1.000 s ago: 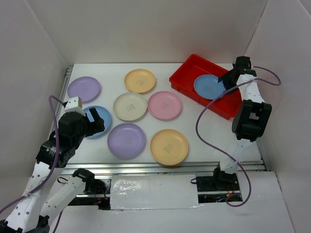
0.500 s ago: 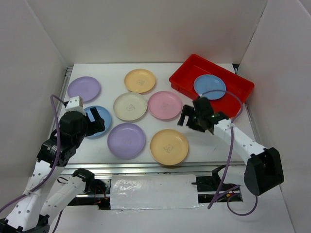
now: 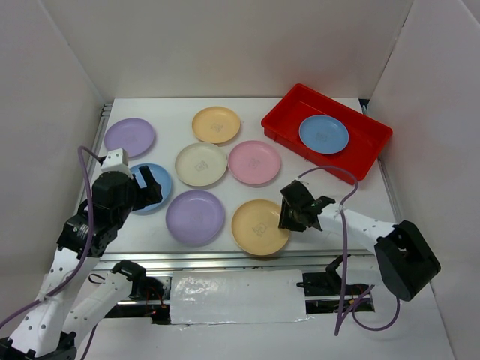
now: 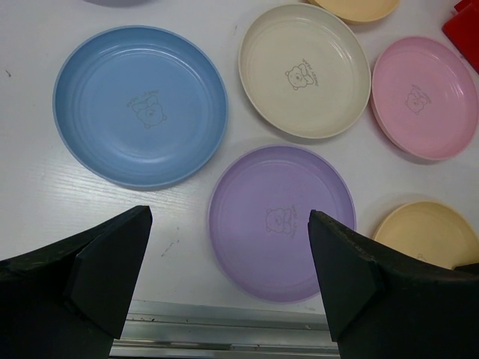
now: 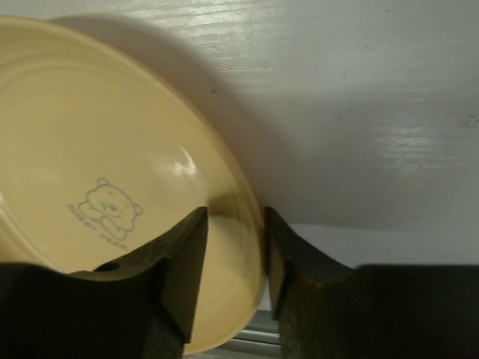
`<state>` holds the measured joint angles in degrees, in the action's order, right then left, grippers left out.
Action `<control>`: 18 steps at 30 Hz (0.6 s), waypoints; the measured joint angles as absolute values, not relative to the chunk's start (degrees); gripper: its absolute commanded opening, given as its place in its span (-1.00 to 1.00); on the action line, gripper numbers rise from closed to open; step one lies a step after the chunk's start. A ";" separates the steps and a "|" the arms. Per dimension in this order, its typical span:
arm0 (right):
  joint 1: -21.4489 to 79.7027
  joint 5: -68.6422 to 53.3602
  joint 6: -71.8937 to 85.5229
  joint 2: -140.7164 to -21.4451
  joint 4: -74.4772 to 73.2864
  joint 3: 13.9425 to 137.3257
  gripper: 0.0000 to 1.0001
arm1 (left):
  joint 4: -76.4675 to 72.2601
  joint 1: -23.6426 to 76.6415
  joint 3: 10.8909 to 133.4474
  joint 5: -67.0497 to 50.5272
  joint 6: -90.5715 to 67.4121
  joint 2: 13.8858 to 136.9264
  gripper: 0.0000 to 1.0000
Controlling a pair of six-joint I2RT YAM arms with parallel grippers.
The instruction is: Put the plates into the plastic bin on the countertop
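The red plastic bin [image 3: 283, 122] stands at the back right and holds one light blue plate [image 3: 324, 134]. Seven plates lie on the white countertop [image 3: 330, 187]. My right gripper [image 3: 289, 220] is low at the right rim of the near yellow-orange plate [image 3: 257, 226]. In the right wrist view its jaws [image 5: 234, 217] straddle that rim [image 5: 251, 224], narrowly open, one finger inside and one outside. My left gripper [image 3: 154, 187] hovers wide open and empty over a light blue plate [image 4: 140, 105] and a lilac plate [image 4: 281, 221].
Also on the countertop are a lilac plate [image 3: 129, 136], a yellow-orange plate [image 3: 216, 124], a cream plate [image 3: 201, 163] and a pink plate [image 3: 254, 162]. A metal rail [image 3: 240, 257] runs along the near edge. White walls close in the sides and back.
My right arm has swung from over the bin, leaving the blue plate inside, down to the near yellow-orange plate's rim. The left arm has barely moved.
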<state>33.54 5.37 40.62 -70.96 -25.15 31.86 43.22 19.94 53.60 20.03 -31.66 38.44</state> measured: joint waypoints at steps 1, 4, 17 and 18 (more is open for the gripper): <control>33.87 5.67 41.21 -70.91 -24.77 31.75 -0.60 | 43.20 19.94 53.60 20.03 -31.66 38.41 0.99; 35.31 5.85 43.72 -70.17 -24.03 31.59 -1.00 | 43.22 19.94 53.60 20.03 -31.66 38.41 0.99; 30.63 10.90 43.59 -57.12 -36.18 45.12 -1.00 | 43.18 19.94 53.60 19.57 -31.66 38.28 0.99; 28.58 10.85 42.63 -57.12 -36.95 47.03 -1.00 | 43.20 19.94 53.60 19.55 -31.64 38.30 0.99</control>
<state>28.58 10.85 42.63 -57.12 -36.95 47.03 43.20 19.94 53.60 19.55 -31.64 38.30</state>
